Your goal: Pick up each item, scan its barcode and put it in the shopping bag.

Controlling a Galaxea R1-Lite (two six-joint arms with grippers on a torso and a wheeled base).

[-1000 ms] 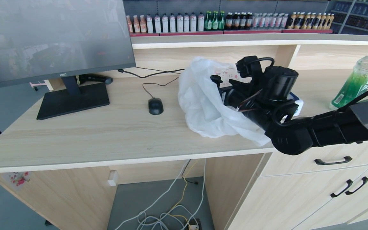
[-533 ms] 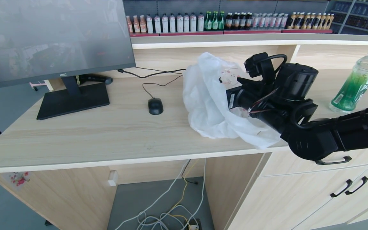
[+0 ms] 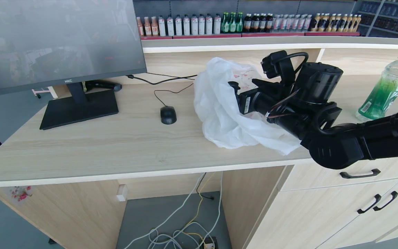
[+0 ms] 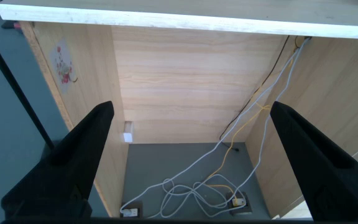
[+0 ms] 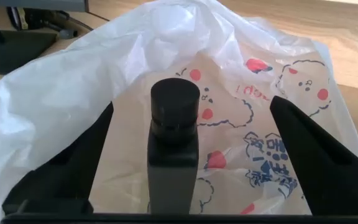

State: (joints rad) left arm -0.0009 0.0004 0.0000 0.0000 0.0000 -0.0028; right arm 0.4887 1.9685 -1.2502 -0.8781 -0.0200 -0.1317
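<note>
Right gripper (image 5: 191, 102) sits at the mouth of the shopping bag (image 3: 219, 114), which lies slumped on the counter (image 3: 116, 145). Its fingers are spread wide, one on each side of the dark bottle (image 5: 173, 155), with a gap visible on both sides; you are not clamping it. The bottle points cap-first into the bag, over the printed inner wall. I cannot tell what carries its weight.

Left gripper (image 4: 191, 106) hangs below the counter edge, fingers spread, nothing between them.

Handling, judged: the dark bottle looks rigid and smooth-sided with a narrower cap; expect it to be slick and bottom-heavy if full. If you take it again, close on the flat body below the shoulder, not on the cap. The bag is thin, limp film; it will fold under the slightest push and gives no support.

The green bottle (image 3: 385, 90) stands well apart at the robot's right, near the counter's end; clear plastic, partly full, round. Grip mid-body at the label and expect some give.
</note>
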